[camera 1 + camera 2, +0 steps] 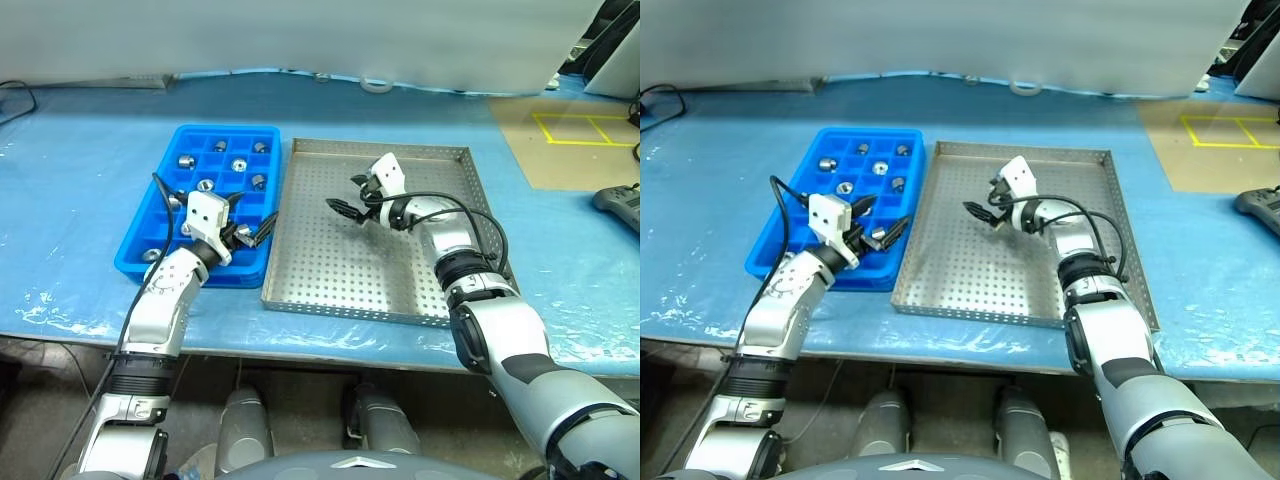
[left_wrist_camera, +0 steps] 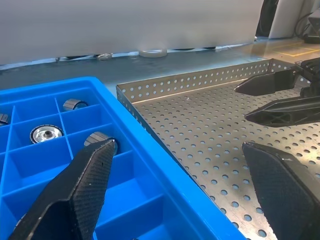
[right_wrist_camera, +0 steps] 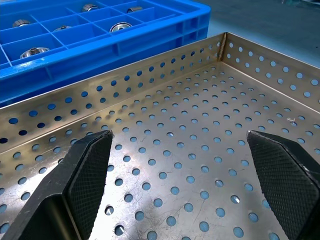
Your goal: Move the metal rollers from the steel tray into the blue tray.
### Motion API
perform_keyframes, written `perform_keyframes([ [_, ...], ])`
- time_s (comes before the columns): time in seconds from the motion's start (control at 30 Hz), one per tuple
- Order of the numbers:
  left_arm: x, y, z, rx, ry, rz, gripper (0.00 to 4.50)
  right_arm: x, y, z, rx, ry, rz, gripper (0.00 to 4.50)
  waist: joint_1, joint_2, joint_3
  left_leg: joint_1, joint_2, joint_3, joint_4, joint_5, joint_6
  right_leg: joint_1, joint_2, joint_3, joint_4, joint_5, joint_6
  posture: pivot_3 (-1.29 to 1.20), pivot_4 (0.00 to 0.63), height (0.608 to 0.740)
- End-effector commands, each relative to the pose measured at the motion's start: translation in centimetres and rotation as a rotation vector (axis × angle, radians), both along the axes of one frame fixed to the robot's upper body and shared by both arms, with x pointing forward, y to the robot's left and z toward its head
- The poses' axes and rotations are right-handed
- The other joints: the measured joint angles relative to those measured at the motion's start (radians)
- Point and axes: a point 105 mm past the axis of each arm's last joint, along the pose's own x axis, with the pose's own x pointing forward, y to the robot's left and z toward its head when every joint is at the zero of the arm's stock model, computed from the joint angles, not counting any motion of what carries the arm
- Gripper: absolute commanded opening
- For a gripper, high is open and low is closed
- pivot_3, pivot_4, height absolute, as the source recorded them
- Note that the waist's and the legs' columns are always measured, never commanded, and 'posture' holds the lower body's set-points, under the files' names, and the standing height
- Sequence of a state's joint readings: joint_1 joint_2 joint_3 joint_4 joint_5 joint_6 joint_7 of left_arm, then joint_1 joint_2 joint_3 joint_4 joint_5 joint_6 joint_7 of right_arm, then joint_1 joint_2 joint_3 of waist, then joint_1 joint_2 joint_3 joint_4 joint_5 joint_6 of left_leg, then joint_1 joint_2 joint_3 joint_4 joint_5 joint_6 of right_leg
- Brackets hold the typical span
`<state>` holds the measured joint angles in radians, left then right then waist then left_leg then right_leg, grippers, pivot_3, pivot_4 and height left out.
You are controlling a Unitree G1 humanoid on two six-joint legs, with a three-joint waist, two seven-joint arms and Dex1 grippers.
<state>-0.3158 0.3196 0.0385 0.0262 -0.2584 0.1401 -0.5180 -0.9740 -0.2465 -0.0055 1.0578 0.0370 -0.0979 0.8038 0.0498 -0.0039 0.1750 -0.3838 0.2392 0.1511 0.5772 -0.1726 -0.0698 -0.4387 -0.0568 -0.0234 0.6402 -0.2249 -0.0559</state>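
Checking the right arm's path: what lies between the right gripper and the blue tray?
In the left eye view, bare perforated floor and the low rim of the steel tray separate the right gripper from the blue tray.

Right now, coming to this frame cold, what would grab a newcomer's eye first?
The steel tray at centre lies bare of rollers, with the open right pincer hovering over its far half. Left of it, touching, the blue tray holds the rollers one per compartment. The open left pincer hangs over the blue tray's near right corner.
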Motion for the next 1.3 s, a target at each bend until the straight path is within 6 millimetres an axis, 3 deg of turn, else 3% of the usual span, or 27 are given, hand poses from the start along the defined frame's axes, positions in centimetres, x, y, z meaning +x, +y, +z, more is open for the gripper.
perform_keyframes([
  [0.03,0.0,-0.3,1.0,0.001,-0.035,-0.005,4.46,0.4,0.3,1.9,0.004,-0.062,0.012,4.50,0.000,0.000,0.000,0.000,0.000,0.000,0.000,0.000,0.000,0.000,0.000,0.000,0.000,0.000,0.000,0.00,0.150,0.740],
  [0.53,0.0,-0.5,1.2,-0.014,-0.041,-0.018,4.46,0.5,0.3,2.3,0.005,-0.071,0.012,4.50,0.000,0.000,0.000,0.000,0.000,0.000,0.000,0.000,0.000,0.000,0.000,0.000,0.000,0.000,0.000,-0.01,0.150,0.740],
  [0.67,0.1,-0.5,1.6,-0.023,-0.056,-0.008,3.56,0.6,0.3,2.4,0.010,-0.075,0.012,3.49,0.000,0.000,0.000,0.000,0.000,0.000,0.000,0.000,0.000,0.000,0.000,0.000,0.000,0.000,0.000,-0.01,0.150,0.740],
  [0.7,0.1,-0.4,1.6,-0.028,-0.057,-0.006,3.56,0.6,0.3,2.4,0.006,-0.077,0.005,3.23,-0.001,0.000,0.000,0.000,0.000,0.000,0.000,0.000,0.000,0.000,0.000,0.000,0.000,0.000,0.000,-0.01,0.150,0.740],
  [0.83,0.2,-0.6,1.6,-0.034,-0.056,-0.013,3.56,0.6,0.1,2.4,0.002,-0.083,0.002,3.23,-0.001,0.000,0.000,0.000,0.000,0.000,0.000,0.000,0.000,0.000,0.000,0.000,0.000,0.000,0.000,-0.02,0.150,0.740],
  [0.9,0.3,-1.0,1.9,-0.040,-0.061,-0.034,3.94,0.7,0.0,2.9,0.026,-0.083,-0.006,3.18,-0.001,0.000,0.000,0.000,0.000,0.000,0.000,0.000,0.000,0.000,0.000,0.000,0.000,0.000,0.000,-0.03,0.150,0.740],
  [0.97,0.3,-1.3,2.1,-0.050,-0.067,-0.050,4.44,0.8,-0.3,3.1,0.034,-0.086,-0.020,3.58,-0.002,0.000,0.000,0.000,0.000,0.000,0.000,0.000,0.000,0.000,0.000,0.000,0.000,0.000,0.000,-0.03,0.150,0.740],
  [1.07,0.5,-1.4,2.2,-0.050,-0.069,-0.041,4.50,0.8,-0.4,2.9,0.032,-0.083,-0.023,4.40,-0.003,0.000,0.000,0.000,0.000,0.000,0.000,0.000,0.000,0.000,0.000,0.000,0.000,0.000,0.000,-0.04,0.150,0.740],
  [1.3,0.4,-1.6,1.7,-0.045,-0.054,-0.050,4.50,0.7,-0.8,2.7,0.025,-0.081,-0.024,4.46,-0.006,0.000,0.000,0.000,0.000,0.000,0.000,0.000,0.000,0.000,0.000,0.000,0.000,0.000,0.000,-0.06,0.150,0.740],
])
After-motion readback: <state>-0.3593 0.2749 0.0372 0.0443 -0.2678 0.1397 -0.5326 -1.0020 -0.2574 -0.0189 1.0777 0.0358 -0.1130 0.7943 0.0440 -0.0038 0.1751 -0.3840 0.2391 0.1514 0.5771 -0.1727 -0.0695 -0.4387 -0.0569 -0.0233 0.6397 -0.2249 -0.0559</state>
